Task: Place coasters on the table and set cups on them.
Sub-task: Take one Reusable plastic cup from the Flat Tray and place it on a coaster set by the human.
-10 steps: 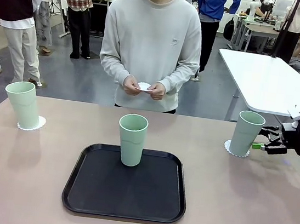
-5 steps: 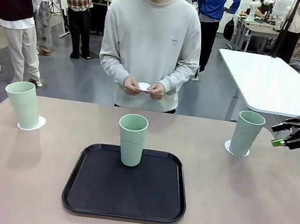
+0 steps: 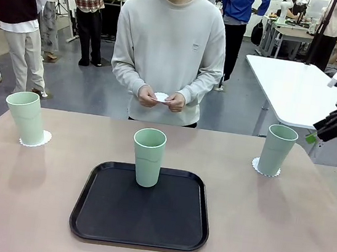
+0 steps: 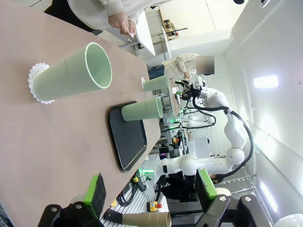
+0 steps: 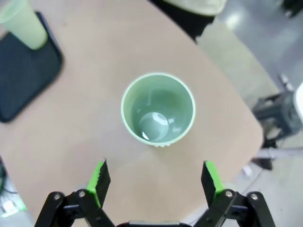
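Right pincer (image 5: 156, 176): jaws spread wide, pinching nothing, looking straight down into the right cup (image 5: 158, 109). From the front it sits raised off to the right of that cup, well apart from it. The right cup stands upright on the right coaster (image 3: 256, 167) near the far right edge of the table (image 3: 266, 232). The left cup (image 3: 26, 118) is upright on the left coaster (image 3: 36, 140) at the far left. The third cup (image 3: 147, 157) is upright on the black tray (image 3: 140, 222), near its far rim. The third coaster (image 3: 162, 97) is held between the person's hands (image 3: 175, 101) beyond the table. Left pincer (image 4: 150, 185): jaws spread, nothing between the pads.
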Robot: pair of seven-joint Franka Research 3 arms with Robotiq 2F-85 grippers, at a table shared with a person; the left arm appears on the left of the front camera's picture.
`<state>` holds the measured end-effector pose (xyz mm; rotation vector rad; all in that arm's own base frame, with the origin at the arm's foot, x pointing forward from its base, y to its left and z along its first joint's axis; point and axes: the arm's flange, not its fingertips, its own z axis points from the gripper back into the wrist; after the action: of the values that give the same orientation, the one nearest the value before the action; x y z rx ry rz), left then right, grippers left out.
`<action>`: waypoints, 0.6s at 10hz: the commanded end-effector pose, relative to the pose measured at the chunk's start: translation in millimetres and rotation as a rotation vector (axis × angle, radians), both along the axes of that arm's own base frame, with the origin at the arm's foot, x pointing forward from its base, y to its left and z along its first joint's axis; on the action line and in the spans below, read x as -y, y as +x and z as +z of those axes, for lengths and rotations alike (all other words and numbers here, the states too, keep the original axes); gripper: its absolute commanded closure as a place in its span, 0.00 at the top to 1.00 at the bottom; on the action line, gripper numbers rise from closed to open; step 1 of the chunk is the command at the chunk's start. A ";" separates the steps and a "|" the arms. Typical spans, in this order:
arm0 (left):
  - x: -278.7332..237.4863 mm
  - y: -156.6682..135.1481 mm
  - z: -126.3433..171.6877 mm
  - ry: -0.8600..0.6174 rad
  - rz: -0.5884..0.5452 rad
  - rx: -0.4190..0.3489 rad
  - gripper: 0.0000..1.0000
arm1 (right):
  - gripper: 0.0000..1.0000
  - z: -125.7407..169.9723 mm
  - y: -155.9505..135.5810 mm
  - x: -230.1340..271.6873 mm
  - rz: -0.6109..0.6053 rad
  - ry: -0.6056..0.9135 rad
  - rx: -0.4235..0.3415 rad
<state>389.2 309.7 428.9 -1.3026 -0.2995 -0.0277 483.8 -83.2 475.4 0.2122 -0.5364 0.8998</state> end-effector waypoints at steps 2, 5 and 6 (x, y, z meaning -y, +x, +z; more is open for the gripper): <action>-0.6 0.4 3.0 -0.007 0.016 -0.001 1.00 | 1.00 37.7 -9.3 -38.0 -0.106 -0.087 -0.089; -0.6 0.4 3.0 -0.007 0.016 -0.001 1.00 | 1.00 50.5 -0.1 -50.3 -0.137 -0.204 -0.203; -0.6 0.4 3.0 -0.007 0.016 -0.001 1.00 | 1.00 46.7 1.0 -49.8 -0.085 -0.182 -0.216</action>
<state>389.2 309.7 428.9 -1.3026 -0.2996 -0.0277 476.9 -33.6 518.4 0.0747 -0.2865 0.7972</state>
